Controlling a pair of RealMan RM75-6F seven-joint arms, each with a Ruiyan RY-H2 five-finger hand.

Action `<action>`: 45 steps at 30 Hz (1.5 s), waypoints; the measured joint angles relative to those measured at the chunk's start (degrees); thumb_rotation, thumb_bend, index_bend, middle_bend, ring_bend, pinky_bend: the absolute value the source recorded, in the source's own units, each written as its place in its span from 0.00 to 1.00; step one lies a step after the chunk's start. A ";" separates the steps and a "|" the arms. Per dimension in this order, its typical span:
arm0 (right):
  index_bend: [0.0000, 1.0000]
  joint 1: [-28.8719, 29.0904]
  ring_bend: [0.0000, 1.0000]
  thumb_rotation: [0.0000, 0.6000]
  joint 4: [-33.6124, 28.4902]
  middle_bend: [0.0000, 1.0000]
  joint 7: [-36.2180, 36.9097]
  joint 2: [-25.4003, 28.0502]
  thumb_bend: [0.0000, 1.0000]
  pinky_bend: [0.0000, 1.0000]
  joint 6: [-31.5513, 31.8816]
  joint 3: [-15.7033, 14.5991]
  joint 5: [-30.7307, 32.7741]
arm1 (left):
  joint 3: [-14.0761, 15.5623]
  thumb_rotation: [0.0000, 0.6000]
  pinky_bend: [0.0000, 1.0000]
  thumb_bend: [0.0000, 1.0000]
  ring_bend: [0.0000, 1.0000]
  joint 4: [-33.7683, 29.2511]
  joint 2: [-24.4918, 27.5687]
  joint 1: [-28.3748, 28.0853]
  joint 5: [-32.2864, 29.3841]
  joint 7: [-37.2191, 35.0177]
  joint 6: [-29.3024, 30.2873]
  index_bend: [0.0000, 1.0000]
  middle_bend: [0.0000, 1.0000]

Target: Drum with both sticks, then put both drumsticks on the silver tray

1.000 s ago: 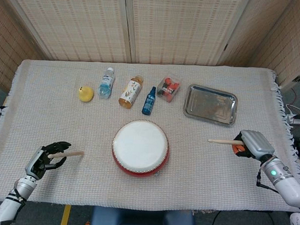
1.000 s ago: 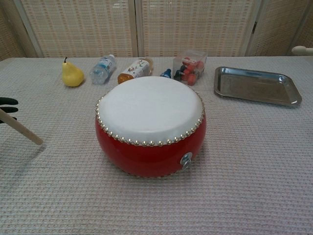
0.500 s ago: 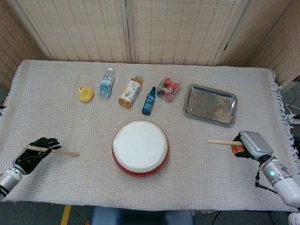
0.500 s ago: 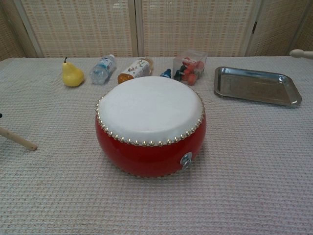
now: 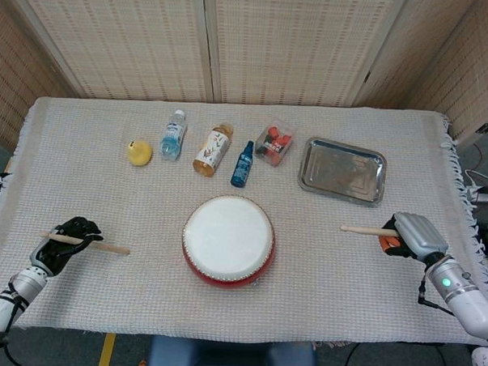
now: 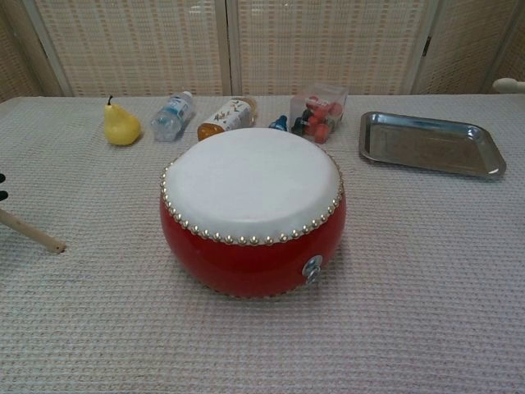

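A red drum (image 5: 228,240) (image 6: 252,209) with a white skin stands in the middle of the cloth-covered table. My left hand (image 5: 65,234) grips a wooden drumstick (image 5: 87,243) (image 6: 31,231) far left of the drum, its tip pointing at the drum and low over the cloth. My right hand (image 5: 409,235) holds the other drumstick (image 5: 366,230) far right of the drum, its tip (image 6: 508,84) just inside the chest view's right edge. The silver tray (image 5: 342,169) (image 6: 430,144) lies at the back right, with nothing on it.
Behind the drum lie a yellow pear (image 5: 139,152), a clear water bottle (image 5: 173,134), an orange drink bottle (image 5: 212,148), a small blue bottle (image 5: 242,163) and a clear box of red pieces (image 5: 275,143). The cloth's fringe (image 5: 458,186) hangs off the table's right edge.
My left hand moved back and leftward with its stick, which stayed low over the cloth. My right hand and its stick shifted only slightly.
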 measured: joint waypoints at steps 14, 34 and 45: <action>1.00 -0.70 1.00 1.00 1.47 1.00 3.31 0.52 0.82 1.00 -0.06 0.18 -1.58 | -5.94 1.00 0.44 0.34 0.52 -6.69 -6.35 -2.20 -9.69 27.81 -2.95 0.56 0.59; 1.00 -0.98 1.00 1.00 1.05 1.00 3.47 0.78 0.82 1.00 0.62 0.45 -1.87 | -6.50 0.89 0.51 0.28 0.64 -3.03 -10.10 -0.85 -5.82 24.79 -3.81 0.68 0.71; 1.00 -1.35 1.00 1.00 0.49 1.00 3.41 1.08 0.82 1.00 1.43 0.63 -1.88 | -6.63 1.00 0.69 0.28 0.77 -1.76 -12.12 -0.97 -6.38 29.43 -3.95 0.78 0.84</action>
